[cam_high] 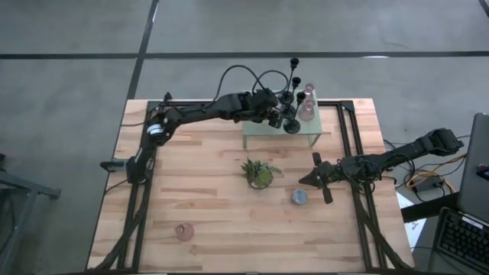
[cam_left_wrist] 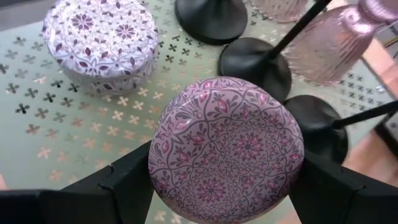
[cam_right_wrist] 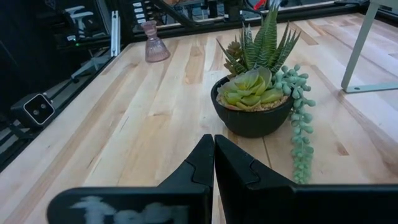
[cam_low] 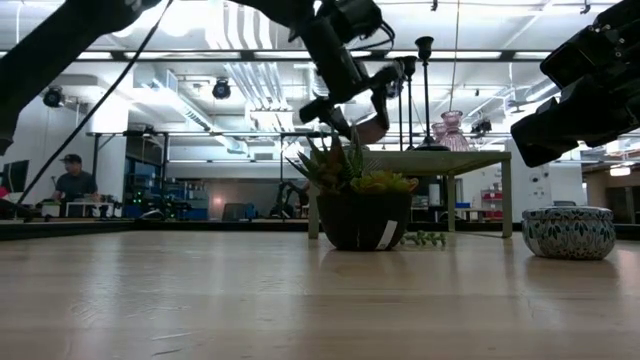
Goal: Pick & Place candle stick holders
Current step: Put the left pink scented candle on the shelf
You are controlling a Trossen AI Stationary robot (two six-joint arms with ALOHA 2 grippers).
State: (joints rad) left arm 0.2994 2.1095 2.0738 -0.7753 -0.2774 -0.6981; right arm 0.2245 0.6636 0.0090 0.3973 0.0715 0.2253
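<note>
Fingers of my left tool (cam_left_wrist: 227, 186) clamp a round lilac holder (cam_left_wrist: 227, 146) from both sides, above the pale green mesh rack (cam_left_wrist: 74, 124). Just beyond it sit a second patterned holder (cam_left_wrist: 99, 43) and the black candlesticks' bases (cam_left_wrist: 255, 62). My right tool (cam_right_wrist: 214, 155) is pressed shut over the worktop (cam_right_wrist: 143, 106), near the plant (cam_right_wrist: 258, 93) and a blue holder (cam_high: 299, 197).

Lilac floral-patterned holder (cam_left_wrist: 227, 146), black candlesticks (cam_left_wrist: 255, 65)
</note>
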